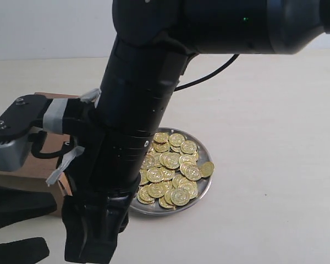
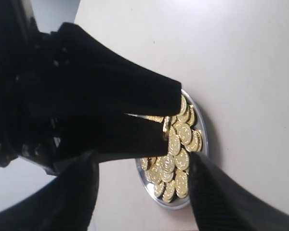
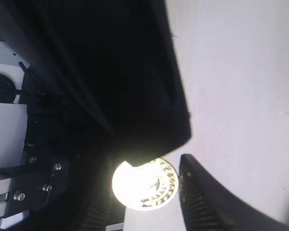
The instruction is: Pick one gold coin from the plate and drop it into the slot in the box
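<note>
**Coin transfer, part-way through.** The pick-up is done. My right pincer (image 2: 169, 117) is closed on one gold coin (image 3: 144, 186), which is gripped between the fingertips and off the plate (image 1: 152, 211). The plate sits on the tabletop (image 1: 275, 165) near the box (image 1: 19, 180) and holds a heap of coins (image 1: 173, 165).

**Left to do, in my judgement.** The held coin has to be brought edge-on over the slot and released. The slot is hidden in all three views, so I cannot tell how near the coin is to it.

**Pose.** My right arm (image 1: 137, 110) enters from the upper right of the exterior view and crosses the middle. It slopes steeply down toward the lower left, passing in front of the box and hiding most of it. My left pincer (image 2: 143, 161) is spread wide with nothing between its fingers. It sits on the box side of the scene, and its wrist view looks past the right pincer's fingertips toward the plate. It takes no part in the grip on the coin.
</note>
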You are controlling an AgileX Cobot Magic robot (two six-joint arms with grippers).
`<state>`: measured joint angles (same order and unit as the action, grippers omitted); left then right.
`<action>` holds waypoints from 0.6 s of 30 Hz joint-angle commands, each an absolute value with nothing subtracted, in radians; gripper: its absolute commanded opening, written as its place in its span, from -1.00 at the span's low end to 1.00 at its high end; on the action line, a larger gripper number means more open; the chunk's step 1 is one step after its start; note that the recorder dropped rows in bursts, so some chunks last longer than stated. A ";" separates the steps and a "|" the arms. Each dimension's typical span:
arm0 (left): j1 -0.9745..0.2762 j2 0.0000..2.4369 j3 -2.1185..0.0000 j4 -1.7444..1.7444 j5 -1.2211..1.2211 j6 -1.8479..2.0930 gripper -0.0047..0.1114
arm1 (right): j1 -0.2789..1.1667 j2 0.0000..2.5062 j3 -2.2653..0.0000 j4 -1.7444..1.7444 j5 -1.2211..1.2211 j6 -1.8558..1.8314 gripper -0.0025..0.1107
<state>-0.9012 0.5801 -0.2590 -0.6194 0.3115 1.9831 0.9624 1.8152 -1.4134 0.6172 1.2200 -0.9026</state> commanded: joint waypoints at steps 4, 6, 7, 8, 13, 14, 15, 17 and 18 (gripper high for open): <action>-0.926 0.650 -0.283 -0.725 0.326 2.097 0.02 | 0.965 1.810 -1.413 0.632 1.221 -0.915 -0.37; -0.946 0.662 -0.285 -0.725 0.322 2.097 0.02 | 0.965 1.810 -1.413 0.632 1.221 -0.915 -0.37; -0.959 0.672 -0.285 -0.725 0.319 2.097 0.02 | 0.965 1.810 -1.413 0.632 1.221 -0.915 -0.37; -0.967 0.682 -0.285 -0.725 0.319 2.097 0.02 | 0.965 1.810 -1.413 0.632 1.221 -0.917 -0.37; -0.979 0.726 -0.285 -0.725 0.253 2.097 0.00 | 0.965 1.808 -1.413 0.634 1.221 -0.921 -0.37; -0.979 0.729 -0.285 -0.725 0.249 2.097 -0.02 | 0.965 1.808 -1.413 0.634 1.221 -0.921 -0.37; -0.979 0.729 -0.288 -0.725 0.248 2.097 -0.02 | 0.965 1.808 -1.413 0.634 1.221 -0.923 -0.37; -0.979 0.732 -0.292 -0.725 0.252 2.097 -0.02 | 0.965 1.808 -1.413 0.634 1.221 -0.936 -0.37; -0.979 0.734 -0.291 -0.725 0.250 2.097 -0.02 | 0.965 1.808 -1.413 0.634 1.221 -0.939 -0.37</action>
